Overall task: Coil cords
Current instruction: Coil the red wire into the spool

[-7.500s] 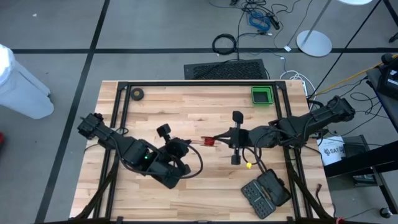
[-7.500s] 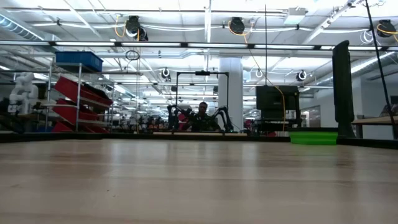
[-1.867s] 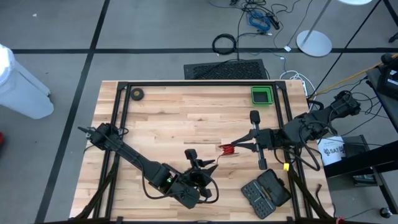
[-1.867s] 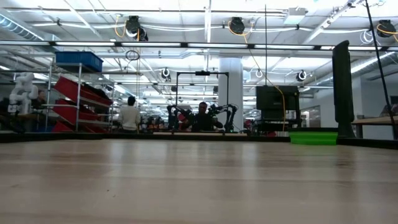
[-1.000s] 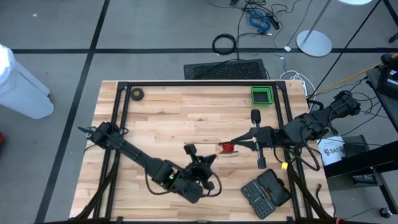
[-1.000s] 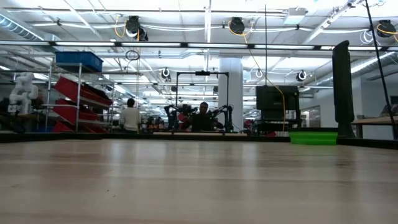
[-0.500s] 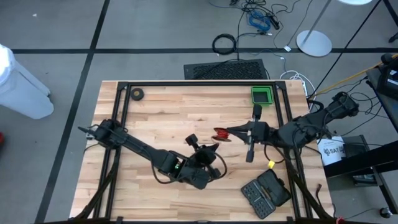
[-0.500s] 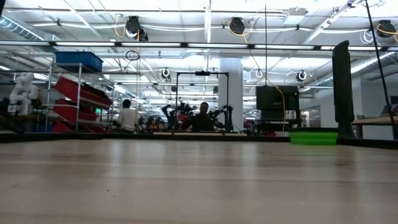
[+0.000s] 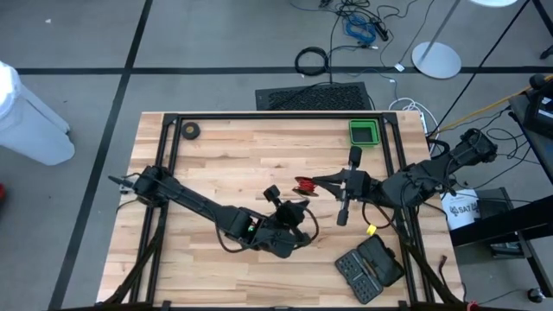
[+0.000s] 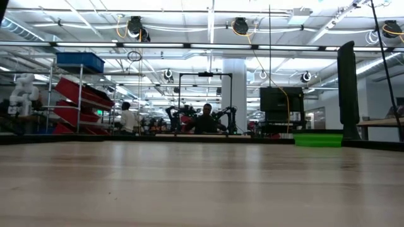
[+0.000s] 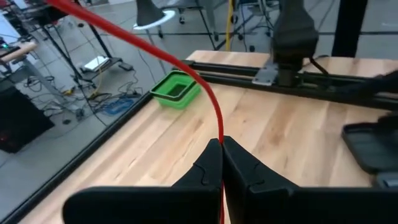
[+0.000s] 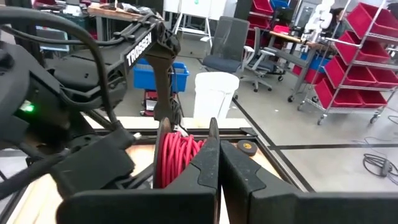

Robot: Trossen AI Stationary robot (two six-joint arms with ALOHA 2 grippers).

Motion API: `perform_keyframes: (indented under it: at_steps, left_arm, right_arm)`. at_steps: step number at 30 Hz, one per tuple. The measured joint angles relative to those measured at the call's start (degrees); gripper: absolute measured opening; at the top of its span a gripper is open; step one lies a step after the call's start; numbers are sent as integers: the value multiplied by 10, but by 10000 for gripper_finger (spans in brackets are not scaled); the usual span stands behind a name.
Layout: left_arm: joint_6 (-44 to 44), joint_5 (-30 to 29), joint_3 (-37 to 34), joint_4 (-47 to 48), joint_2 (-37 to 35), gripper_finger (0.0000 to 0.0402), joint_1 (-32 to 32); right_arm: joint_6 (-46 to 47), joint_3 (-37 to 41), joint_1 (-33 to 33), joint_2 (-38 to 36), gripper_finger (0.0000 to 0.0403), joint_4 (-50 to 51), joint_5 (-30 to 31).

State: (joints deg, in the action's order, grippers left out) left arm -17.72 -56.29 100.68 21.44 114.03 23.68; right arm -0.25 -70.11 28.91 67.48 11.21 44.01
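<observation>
Two pincers share one thin red cord (image 11: 210,99) over mid-tabletop (image 9: 233,155). Right pincer (image 9: 316,182) is clamped on the black reel (image 12: 163,149), wound with glossy red turns. Left pincer (image 11: 222,146), just near-left of it, pinches the cord's free run, which curves slackly toward the reel.
</observation>
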Motion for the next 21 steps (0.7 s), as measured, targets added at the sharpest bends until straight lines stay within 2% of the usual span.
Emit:
perform_keyframes:
  at_steps: [4, 7, 10, 14, 21]
  left_arm:
    - [9, -14, 0, -9, 0, 1, -6]
    - [39, -16, 0, -55, 0, 1, -9]
    - [80, -1, 0, -116, 0, 1, -9]
    - [120, 20, 0, -167, 0, 1, -8]
    - [141, 22, 0, -181, 0, 1, -12]
  right_arm:
    - [3, 0, 0, 0, 0, -1, 0]
    - [7, 0, 0, 1, 0, -1, 15]
    - [6, 0, 0, 7, 0, 1, 59]
    - [0, 0, -5, 19, 0, -2, 72]
    - [-3, 0, -8, 27, 0, -3, 72]
